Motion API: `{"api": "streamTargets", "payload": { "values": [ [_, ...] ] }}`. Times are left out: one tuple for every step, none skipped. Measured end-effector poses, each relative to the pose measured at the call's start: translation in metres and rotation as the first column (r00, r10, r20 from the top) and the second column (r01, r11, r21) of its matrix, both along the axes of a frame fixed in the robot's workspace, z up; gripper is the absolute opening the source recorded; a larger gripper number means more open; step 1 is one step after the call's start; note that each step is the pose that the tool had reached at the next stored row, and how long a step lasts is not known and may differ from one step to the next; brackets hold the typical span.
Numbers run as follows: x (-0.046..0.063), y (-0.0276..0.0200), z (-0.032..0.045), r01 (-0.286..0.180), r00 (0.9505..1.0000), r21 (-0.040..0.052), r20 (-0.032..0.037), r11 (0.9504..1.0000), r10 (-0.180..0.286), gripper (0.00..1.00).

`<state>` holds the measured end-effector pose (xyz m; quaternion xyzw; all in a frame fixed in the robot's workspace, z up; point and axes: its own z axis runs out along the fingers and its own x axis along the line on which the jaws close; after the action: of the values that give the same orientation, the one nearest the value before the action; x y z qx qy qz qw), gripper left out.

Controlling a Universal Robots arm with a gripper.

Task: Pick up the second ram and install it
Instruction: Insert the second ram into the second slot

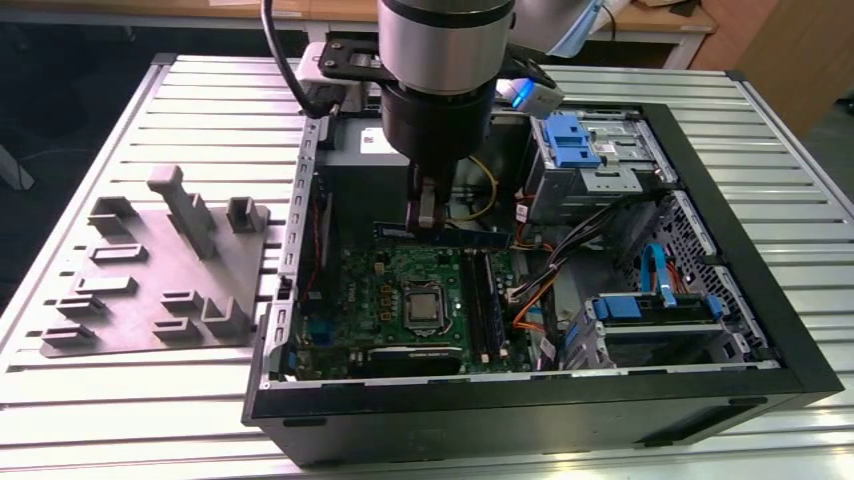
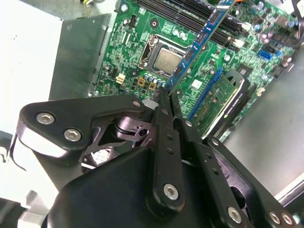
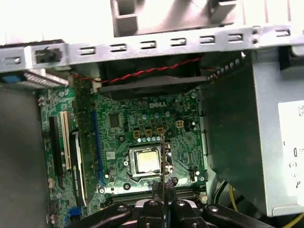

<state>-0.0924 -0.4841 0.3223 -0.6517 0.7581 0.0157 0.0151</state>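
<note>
My gripper [image 1: 424, 226] hangs inside the open computer case [image 1: 747, 300], shut on the second ram [image 1: 461, 238], a thin blue-green stick held level above the green motherboard [image 1: 360, 285]. In the second wrist view the ram [image 2: 199, 40] runs out from between the fingertips of the gripper [image 2: 166, 93], passing over the processor [image 2: 166, 59] toward the dark memory slots [image 2: 190, 16]. Seen edge-on in the first wrist view, the ram [image 3: 164, 156] stands over the processor [image 3: 146, 160], clamped by the gripper [image 3: 164, 192]. It hovers above the board, not seated in a slot.
A grey power-supply box [image 3: 247, 133] borders the board on one side. Drive cages with blue clips [image 1: 587, 150] and bundled cables [image 1: 534, 295] fill the exterior view's right half of the case. A grey fixture plate [image 1: 160, 270] lies on the slatted table at the left.
</note>
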Motion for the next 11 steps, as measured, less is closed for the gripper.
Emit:
{"api": "streamTargets", "payload": {
  "values": [
    [0.0, 0.0, -0.0002, 0.017, 0.9999, 0.0, 0.0, 0.9999, -0.017, 0.13],
    [0.0, 0.0, -0.0005, 0.037, 0.9993, -0.0001, 0.0, 0.9993, -0.037, 0.13],
    [0.0, 0.0, -0.0008, 0.054, 0.9985, -0.0001, 0.0, 0.9985, -0.054, 0.13],
    [0.0, 0.0, -0.0011, 0.072, 0.9974, 0.0, 0.0, 0.9974, -0.072, 0.13],
    [0.0, 0.0, -0.0013, 0.09, 0.9959, 0.0, 0.0, 0.9959, -0.09, 0.13],
    [0.0, 0.0, -0.0016, 0.108, 0.9941, 0.0, 0.0, 0.9941, -0.108, 0.13],
    [0.0, 0.0, -0.0019, 0.126, 0.992, 0.0, 0.0, 0.992, -0.126, 0.13],
    [0.0, 0.0, -0.0021, 0.144, 0.9896, 0.0, 0.0, 0.9896, -0.144, 0.13],
    [0.0, 0.0, -0.0024, 0.162, 0.9868, 0.0, 0.0, 0.9868, -0.162, 0.13],
    [0.0, 0.0, -0.0026, 0.179, 0.9838, -0.0001, 0.0, 0.9838, -0.179, 0.13],
    [0.0, 0.0, -0.003, 0.199, 0.9801, -0.0001, 0.0, 0.9801, -0.199, 0.13]
  ]
}}
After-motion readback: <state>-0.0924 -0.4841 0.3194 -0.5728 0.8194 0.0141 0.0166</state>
